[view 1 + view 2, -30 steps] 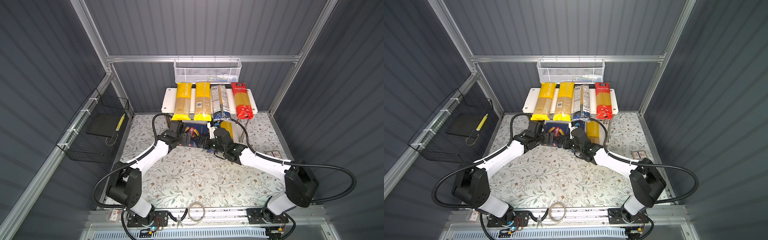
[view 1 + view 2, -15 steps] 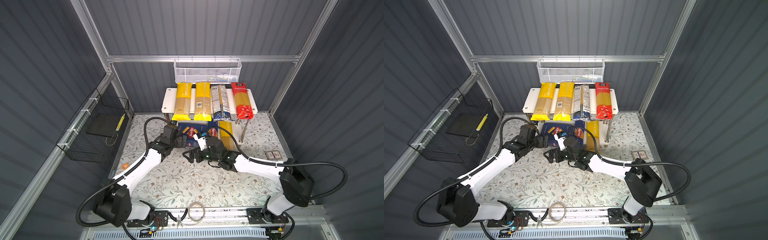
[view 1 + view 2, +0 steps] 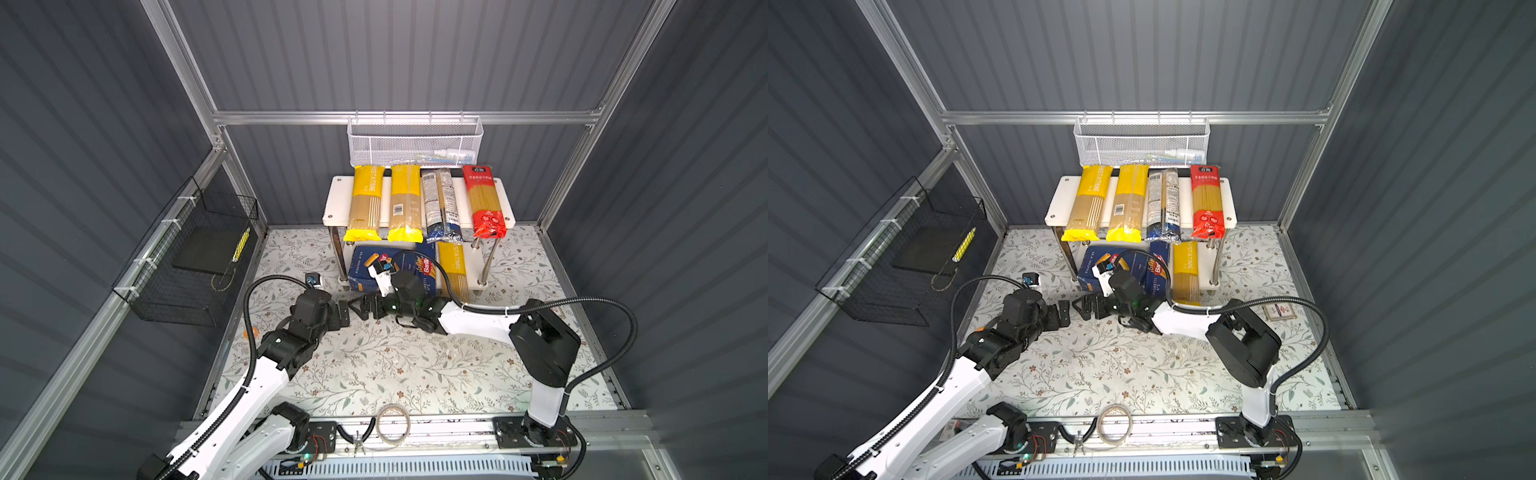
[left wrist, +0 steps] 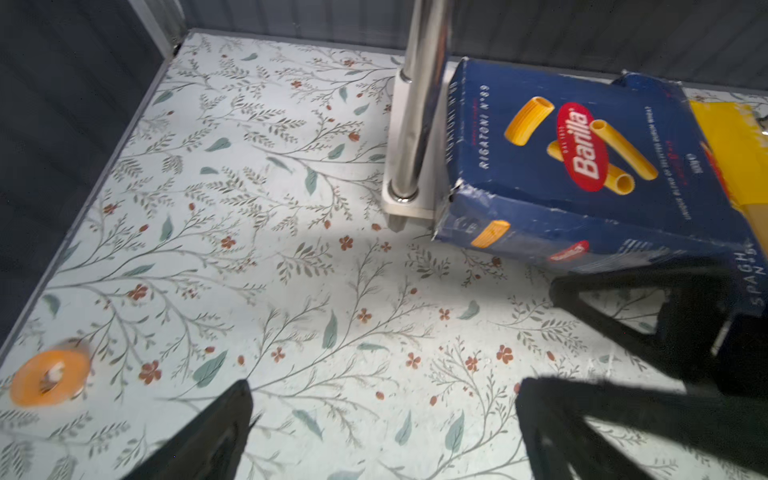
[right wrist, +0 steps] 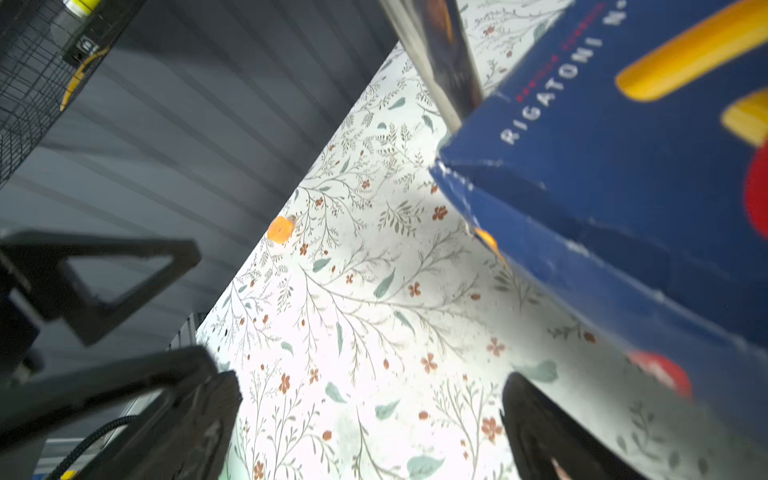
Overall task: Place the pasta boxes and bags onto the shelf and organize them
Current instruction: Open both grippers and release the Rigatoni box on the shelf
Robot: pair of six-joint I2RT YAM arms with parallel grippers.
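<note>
Blue rigatoni box [image 3: 365, 269] and spaghetti box [image 3: 424, 268] on shelf [image 3: 336, 198] lower board, yellow bag [image 3: 455, 266] right of them, four bags [image 3: 402, 199] on top, left gripper [image 4: 384, 388] and right gripper [image 5: 372, 386] near front, jaws spread wide, empty.

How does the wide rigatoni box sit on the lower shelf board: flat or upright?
Flat: the rigatoni box shows its wide logo face upward in the left wrist view, lying beside the shelf's chrome leg.

Near the centre of both top views, the right arm [image 3: 405, 286] hides parts of the wide Barilla box [image 3: 359, 274] and narrow spaghetti box [image 3: 424, 259]. What lies in the mesh basket [image 3: 415, 143] is too small to identify.
</note>
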